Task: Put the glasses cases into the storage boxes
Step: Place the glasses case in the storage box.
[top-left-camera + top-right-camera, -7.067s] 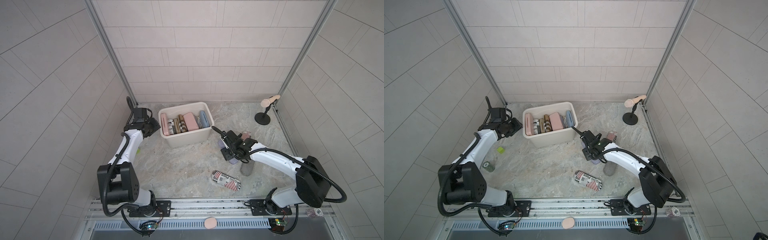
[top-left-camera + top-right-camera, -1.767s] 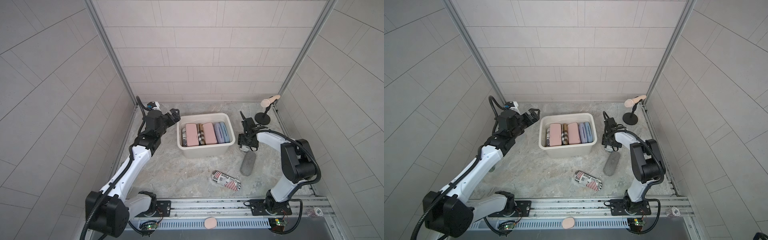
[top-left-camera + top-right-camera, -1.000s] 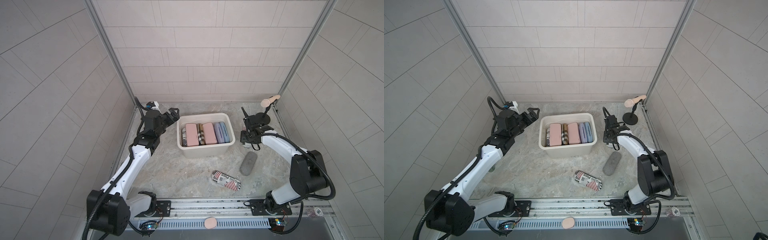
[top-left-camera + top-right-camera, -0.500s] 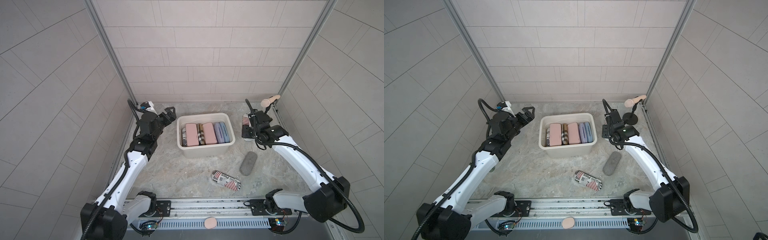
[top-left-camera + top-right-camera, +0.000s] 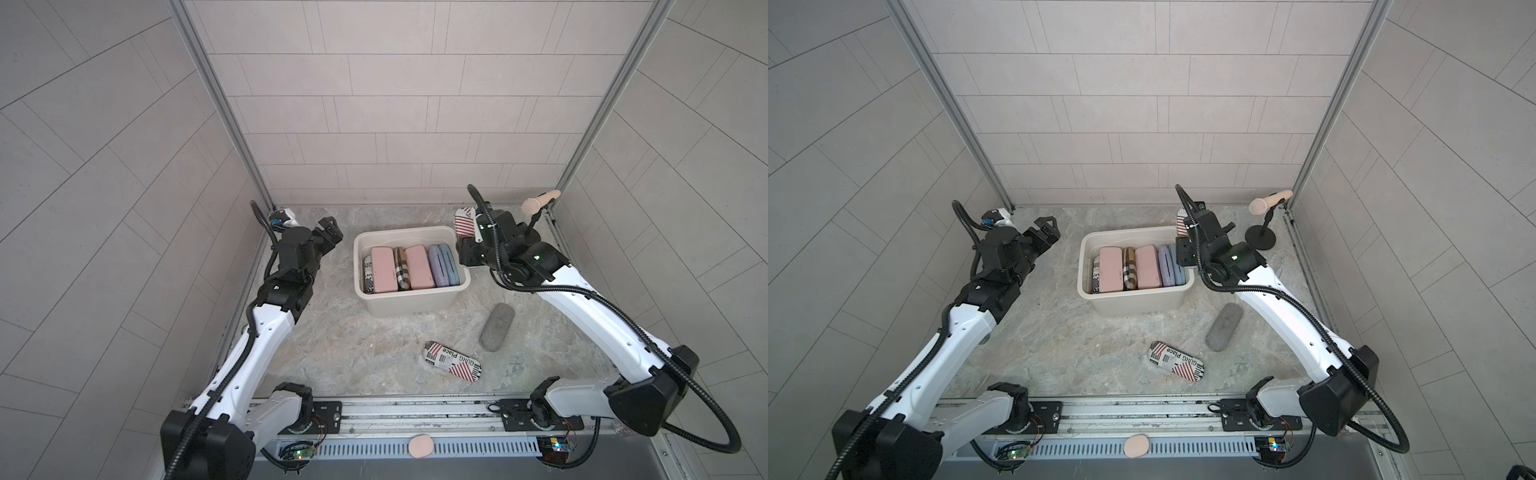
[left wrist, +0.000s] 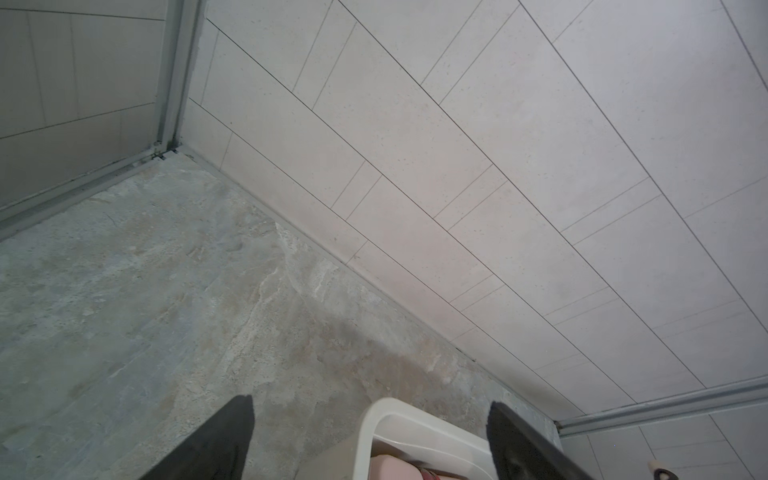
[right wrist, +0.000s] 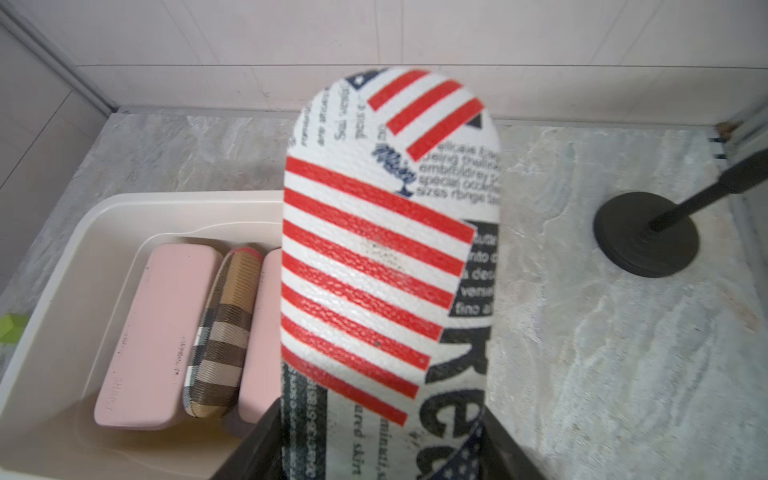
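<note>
Storage box (image 5: pixel 411 305) stands mid-tabletop (image 5: pixel 340 345), long side across, between the two arms. Packed cases stand on edge in it with long axes front to back: pink cases (image 5: pixel 382 270), a plaid case (image 5: pixel 400 268), and lilac and blue cases (image 5: pixel 442 264). They fill almost the full width. A bare strip shows along the box's back wall.

Note the microphone stand (image 5: pixel 1260 239) close beside the right arm, on the side away from the box.

Two cases lie on the tabletop in front of the box, nearer the right arm: a grey case (image 5: pixel 497 327) and a second flag-print case (image 5: pixel 452 360).

Right claw (image 7: pixel 378 449) pinches one end of a flag-print case (image 5: pixel 463 222). Its long axis runs straight out from the claw toward the back wall. The case is raised just beside the box's right back corner, so the opening lies to its left. Expect to carry it left over the rim.

Left claw (image 5: pixel 330 230) is spread and empty, apart from the box's left side.
</note>
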`<state>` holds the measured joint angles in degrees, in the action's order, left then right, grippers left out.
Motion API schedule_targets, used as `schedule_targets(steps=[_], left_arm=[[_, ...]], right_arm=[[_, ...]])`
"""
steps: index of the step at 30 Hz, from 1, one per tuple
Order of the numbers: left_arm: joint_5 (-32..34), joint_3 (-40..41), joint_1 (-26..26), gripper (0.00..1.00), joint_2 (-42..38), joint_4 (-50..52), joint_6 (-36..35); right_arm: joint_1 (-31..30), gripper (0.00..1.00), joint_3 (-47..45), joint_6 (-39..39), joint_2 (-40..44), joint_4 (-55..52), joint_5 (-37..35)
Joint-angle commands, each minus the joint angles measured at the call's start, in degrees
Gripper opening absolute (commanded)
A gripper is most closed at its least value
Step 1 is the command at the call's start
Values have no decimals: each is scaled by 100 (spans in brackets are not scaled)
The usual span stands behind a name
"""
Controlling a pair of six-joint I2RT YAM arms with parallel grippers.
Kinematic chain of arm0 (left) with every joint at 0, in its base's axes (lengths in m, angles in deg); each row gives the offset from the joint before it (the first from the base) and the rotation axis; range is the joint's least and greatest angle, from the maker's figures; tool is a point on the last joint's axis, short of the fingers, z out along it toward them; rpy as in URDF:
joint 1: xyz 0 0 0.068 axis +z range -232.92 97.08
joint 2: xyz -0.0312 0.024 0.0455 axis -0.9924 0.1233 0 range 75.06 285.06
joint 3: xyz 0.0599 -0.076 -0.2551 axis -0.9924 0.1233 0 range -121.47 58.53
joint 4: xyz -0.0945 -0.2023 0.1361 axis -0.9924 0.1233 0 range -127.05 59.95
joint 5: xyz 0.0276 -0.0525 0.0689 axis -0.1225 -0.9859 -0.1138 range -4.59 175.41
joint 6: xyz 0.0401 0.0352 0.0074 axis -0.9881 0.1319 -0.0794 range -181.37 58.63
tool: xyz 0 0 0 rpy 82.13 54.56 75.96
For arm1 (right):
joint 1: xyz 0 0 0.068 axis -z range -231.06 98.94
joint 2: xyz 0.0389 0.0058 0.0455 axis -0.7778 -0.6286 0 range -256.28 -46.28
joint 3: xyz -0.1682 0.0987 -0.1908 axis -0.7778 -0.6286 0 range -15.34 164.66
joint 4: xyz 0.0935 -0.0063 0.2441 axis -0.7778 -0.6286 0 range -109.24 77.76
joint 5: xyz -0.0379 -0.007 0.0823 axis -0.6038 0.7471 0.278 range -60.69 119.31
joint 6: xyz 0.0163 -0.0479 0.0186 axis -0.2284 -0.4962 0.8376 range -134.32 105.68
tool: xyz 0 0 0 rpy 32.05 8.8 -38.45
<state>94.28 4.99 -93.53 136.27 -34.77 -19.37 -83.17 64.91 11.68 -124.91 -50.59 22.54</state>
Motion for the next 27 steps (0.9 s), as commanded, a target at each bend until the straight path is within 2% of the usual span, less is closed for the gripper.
schedule_targets(steps=[1,8,14,22,27], left_arm=[[590,59,61,96,-140,265,67],[562,57,168,96,-109,277,102],[350,63,282,96,-96,227,234],[-25,72,421,96,-25,137,414],[-584,-23,439,95,64,17,297]], right_arm=[[-310,57,204,196,-541,359,105],[-484,57,485,426,-1633,791,464],[-598,59,501,581,-2022,884,408],[-655,80,597,581,-1885,552,171],[-656,87,593,543,-1626,445,79]])
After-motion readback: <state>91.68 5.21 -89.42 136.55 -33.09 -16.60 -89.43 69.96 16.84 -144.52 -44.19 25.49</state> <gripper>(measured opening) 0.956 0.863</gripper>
